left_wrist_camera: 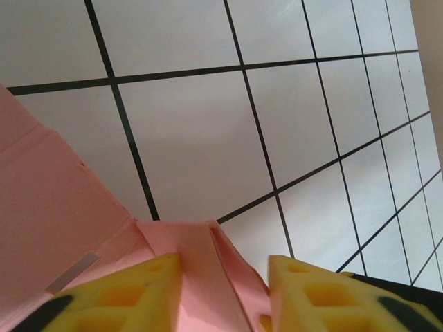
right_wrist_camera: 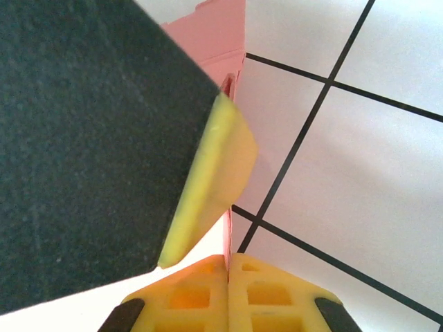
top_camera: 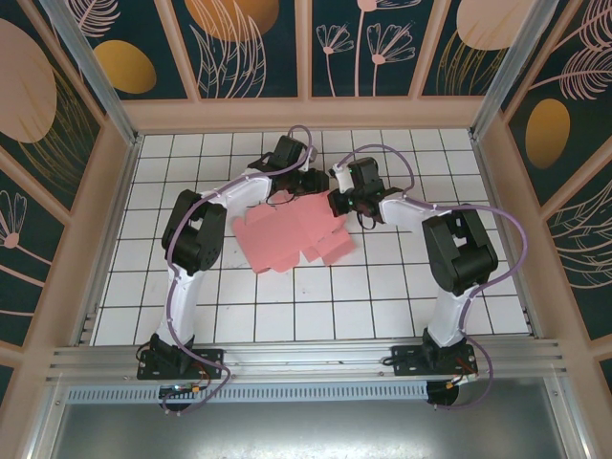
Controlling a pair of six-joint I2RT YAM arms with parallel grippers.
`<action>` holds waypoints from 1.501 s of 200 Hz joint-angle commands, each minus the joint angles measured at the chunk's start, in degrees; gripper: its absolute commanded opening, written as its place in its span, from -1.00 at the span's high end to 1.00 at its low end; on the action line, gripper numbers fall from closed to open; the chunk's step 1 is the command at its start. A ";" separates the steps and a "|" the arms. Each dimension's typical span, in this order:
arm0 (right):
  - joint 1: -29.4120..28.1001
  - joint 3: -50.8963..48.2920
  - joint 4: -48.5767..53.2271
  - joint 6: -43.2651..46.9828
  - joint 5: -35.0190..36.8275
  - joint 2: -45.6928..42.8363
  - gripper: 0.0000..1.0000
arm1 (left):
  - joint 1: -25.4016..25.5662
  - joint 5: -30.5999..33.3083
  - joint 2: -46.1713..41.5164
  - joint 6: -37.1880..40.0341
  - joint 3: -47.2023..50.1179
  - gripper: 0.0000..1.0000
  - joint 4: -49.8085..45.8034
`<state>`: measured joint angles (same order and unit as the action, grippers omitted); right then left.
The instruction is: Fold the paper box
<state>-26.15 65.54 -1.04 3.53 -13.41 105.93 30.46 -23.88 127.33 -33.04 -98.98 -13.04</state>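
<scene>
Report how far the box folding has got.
Done: little. The paper box lies mostly flat and open on the table. In hand: the right gripper pinches a thin edge of it, and the left gripper straddles a raised flap with its jaws apart. Left: standing the walls up and closing the box.
</scene>
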 commanded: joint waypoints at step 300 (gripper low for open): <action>3.17 -11.60 -15.30 -14.08 -8.54 -3.87 0.12 | 0.41 3.75 -0.36 -1.92 3.36 0.51 5.78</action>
<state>-23.03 55.59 -12.08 -6.85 -20.34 104.79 31.03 -21.74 127.55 -34.41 -96.84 -10.02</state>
